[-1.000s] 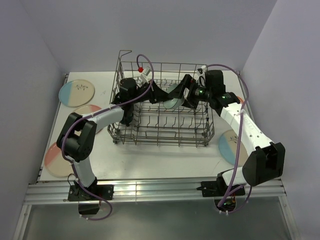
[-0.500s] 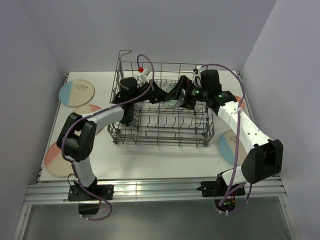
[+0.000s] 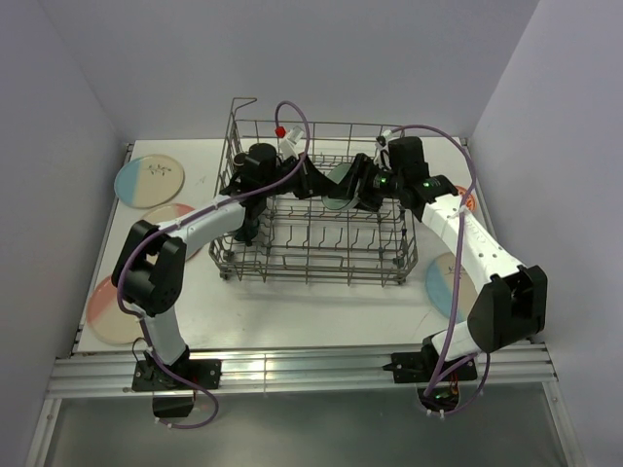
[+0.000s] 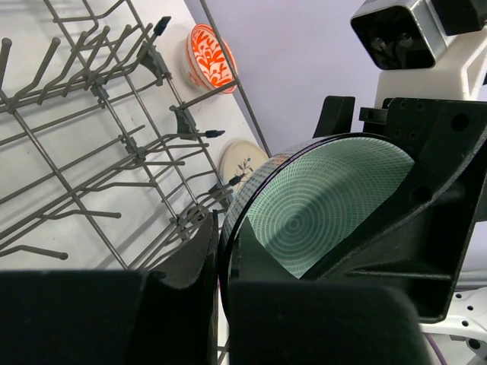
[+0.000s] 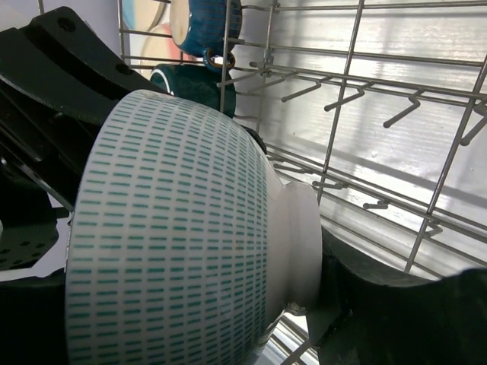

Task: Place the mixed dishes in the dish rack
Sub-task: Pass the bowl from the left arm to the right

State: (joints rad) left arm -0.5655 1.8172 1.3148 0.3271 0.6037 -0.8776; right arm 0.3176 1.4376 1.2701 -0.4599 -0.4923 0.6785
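Pale green bowl (image 3: 339, 185) seemingly changing hands over dish rack (image 3: 311, 259), upper centre: left gripper (image 3: 311, 181) clenching its rim, grasp of right gripper (image 3: 354, 186) unclear, needing securing next.

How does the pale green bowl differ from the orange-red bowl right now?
The pale green bowl is pinched by its rim in the left gripper over the dish rack; the orange-red bowl sits outside it, untouched. The pale green bowl carries fine concentric rings; the orange-red bowl, bold leafy marks. Both are patterned.
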